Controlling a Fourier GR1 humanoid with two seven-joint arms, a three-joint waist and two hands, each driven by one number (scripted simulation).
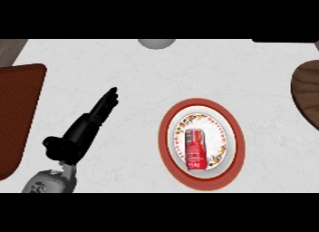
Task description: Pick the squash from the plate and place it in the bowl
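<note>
Red can (195, 149) on plate (233, 136), left robot hand (82, 129) beside

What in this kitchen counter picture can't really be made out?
- Right hand: not in the head view at all.
- Pale grey round object: cut off by the upper band; bowl or not, unclear.
- Dark wooden round board: cut by the right edge.
- Red can-like item on the red-rimmed patterned plate: label unreadable; no squash visible.
- Straight-fingered black left hand: touches nothing.

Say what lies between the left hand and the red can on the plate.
Head view: only bare white counter and the plate's red rim separate the left hand from the can.
</note>
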